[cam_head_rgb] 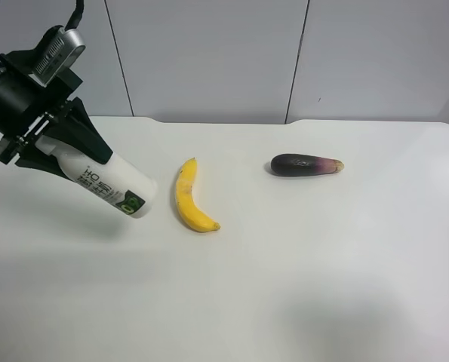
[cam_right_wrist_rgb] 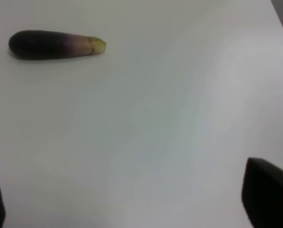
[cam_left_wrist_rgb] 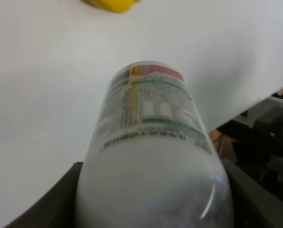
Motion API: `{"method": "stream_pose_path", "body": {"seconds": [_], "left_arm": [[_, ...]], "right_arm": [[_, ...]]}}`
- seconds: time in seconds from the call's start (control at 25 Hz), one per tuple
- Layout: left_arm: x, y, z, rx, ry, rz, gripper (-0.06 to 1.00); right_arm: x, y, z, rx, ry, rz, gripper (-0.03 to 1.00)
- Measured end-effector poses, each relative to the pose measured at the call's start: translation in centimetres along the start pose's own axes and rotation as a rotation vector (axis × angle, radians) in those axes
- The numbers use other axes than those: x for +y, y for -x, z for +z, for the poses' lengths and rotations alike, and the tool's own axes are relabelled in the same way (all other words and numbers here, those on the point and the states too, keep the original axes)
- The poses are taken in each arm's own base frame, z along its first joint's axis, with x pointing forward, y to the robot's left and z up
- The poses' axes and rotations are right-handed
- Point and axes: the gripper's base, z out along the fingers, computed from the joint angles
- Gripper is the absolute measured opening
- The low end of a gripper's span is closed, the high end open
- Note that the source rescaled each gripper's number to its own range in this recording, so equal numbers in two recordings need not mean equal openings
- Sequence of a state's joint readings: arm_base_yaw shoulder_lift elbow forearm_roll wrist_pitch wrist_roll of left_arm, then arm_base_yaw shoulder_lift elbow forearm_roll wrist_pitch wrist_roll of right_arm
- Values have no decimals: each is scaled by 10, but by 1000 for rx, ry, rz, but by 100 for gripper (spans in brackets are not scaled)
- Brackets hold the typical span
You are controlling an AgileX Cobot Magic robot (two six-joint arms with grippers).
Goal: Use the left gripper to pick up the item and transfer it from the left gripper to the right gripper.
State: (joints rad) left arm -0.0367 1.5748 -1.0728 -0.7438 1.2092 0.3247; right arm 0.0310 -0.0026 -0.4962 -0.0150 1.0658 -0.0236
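White plastic drink bottle with black lettering (cam_head_rgb: 115, 185) hangs tilted above the white bench (cam_head_rgb: 299, 286), clenched in my left pincer (cam_head_rgb: 58, 151), near the curved yellow banana (cam_head_rgb: 188, 200); my right pincer (cam_right_wrist_rgb: 131, 199) stands released.

The left arm (cam_head_rgb: 5, 90) enters at the upper left of the exterior high frame, its wrist angled down toward the right with a grey camera module (cam_head_rgb: 58, 49) on top. The left pincer (cam_head_rgb: 77, 154) is clamped on the upper-left end of the white plastic drink bottle (cam_head_rgb: 115, 182), holding it tilted above the surface (cam_head_rgb: 284, 286), and in the left wrist frame its dark fingers (cam_left_wrist_rgb: 60, 204) flank the bottle at the lower corners. The right pincer (cam_right_wrist_rgb: 131, 202) stands spread wide and holds nothing, with only its black fingertips (cam_right_wrist_rgb: 267, 197) showing at the lower left and lower right edges of the right wrist frame.
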Motion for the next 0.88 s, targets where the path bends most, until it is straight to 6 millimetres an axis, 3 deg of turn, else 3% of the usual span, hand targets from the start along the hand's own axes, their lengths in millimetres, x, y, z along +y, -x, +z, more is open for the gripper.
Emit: {"method": "stream_pose_path", "body": {"seconds": [0.16,0.52,0.88], "left_arm": [[-1,-6,5,4,-55,9,4],[-16,0,4,-76,-220,43,4],[-23,-1,9,-71,-225,108,4]], "right_arm": [[0,0,0,0,0,0,100],[0,0,0,0,0,0,100],[0,0,0,0,0,0,100]]}}
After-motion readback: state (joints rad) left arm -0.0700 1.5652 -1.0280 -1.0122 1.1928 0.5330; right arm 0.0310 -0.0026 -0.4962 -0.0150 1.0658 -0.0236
